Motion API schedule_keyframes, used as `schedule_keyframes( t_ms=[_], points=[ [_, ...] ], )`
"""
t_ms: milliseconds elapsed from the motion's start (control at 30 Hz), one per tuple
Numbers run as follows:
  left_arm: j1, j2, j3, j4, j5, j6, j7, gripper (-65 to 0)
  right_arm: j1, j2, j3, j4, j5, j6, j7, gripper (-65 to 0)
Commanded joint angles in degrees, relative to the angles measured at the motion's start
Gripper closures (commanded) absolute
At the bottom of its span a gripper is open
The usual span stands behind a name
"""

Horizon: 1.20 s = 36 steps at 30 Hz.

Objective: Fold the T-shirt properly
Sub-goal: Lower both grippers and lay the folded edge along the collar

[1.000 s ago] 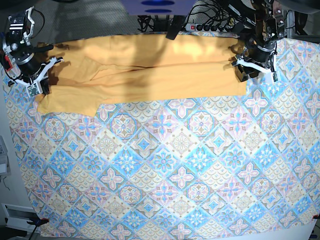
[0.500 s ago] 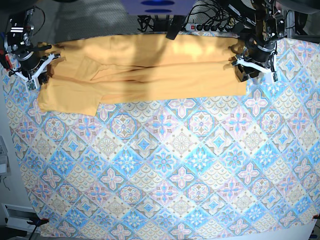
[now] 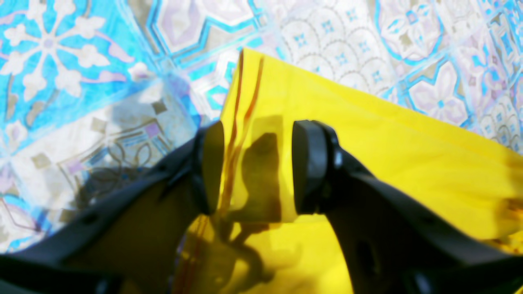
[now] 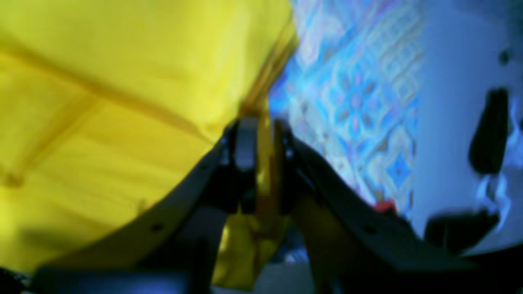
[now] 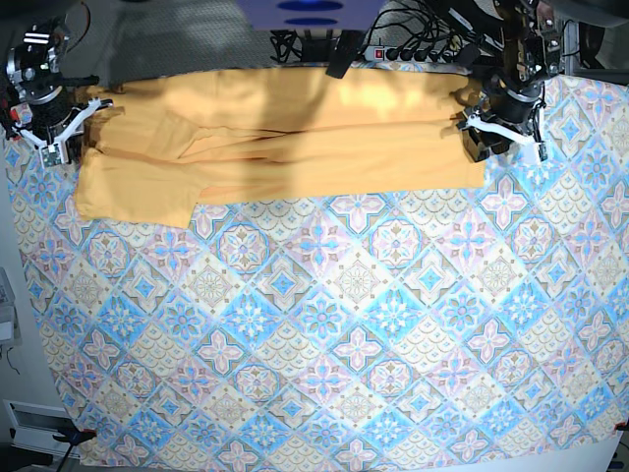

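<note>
tablecloth [image 5: 324,334] open below T-shirt [image 5: 295,147], cables [image 5: 413,44] behind

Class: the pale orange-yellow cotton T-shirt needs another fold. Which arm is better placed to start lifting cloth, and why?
Probably the left. The right gripper is still nearly shut above an edge of the pale orange-yellow cotton T-shirt, whereas the left gripper stands open over the hem, holding nothing.

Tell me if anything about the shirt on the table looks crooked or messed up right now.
The T-shirt lies along the far edge of the tablecloth, folded lengthwise, but unevenly. At the end near the right end effector, a sleeve flap sticks out past the otherwise straight lower edge, and creases run across the middle.
</note>
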Motion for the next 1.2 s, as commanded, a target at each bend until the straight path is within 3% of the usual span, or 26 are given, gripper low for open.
schedule_keyframes(
  t_ms=[0,167,300,433,567,833,1167],
  points=[
    [0.07,-0.53,-1.49,0.83,-0.35,-0.21,-1.24,-27.4,-0.26,0.54,0.58,3.16,0.43,-0.39,1.71,-7.9],
    [0.07,-0.53,-3.16,0.83,-0.61,-0.21,-1.16,-27.5,-0.09,-0.96,-3.9,7.12,0.43,-0.31,1.71,-7.9],
    [0.07,-0.53,-2.89,0.83,-0.53,-0.21,-1.16,-27.5,5.8,-1.05,-8.83,5.88,0.52,-0.31,1.36,-7.9],
    [0.16,-0.53,-2.72,0.83,-0.53,-0.21,-1.16,-27.5,9.94,-1.13,-10.85,2.37,0.52,-0.31,-3.3,-7.9],
    [0.16,-0.53,-2.72,0.83,-0.53,-0.21,-1.16,-27.5,10.73,-1.22,-6.98,1.66,0.52,-0.31,-4.0,-9.5],
    [0.07,-0.53,-2.72,0.74,-0.53,-0.21,-1.16,-27.5,10.99,-1.31,0.14,-2.73,0.78,-0.39,-4.0,-28.1],
    [-0.72,-0.53,-2.81,-2.16,-0.61,-0.3,-1.07,-27.5,13.89,-1.05,-0.21,-11.61,0.87,-0.13,-3.82,-28.4]
  ],
)
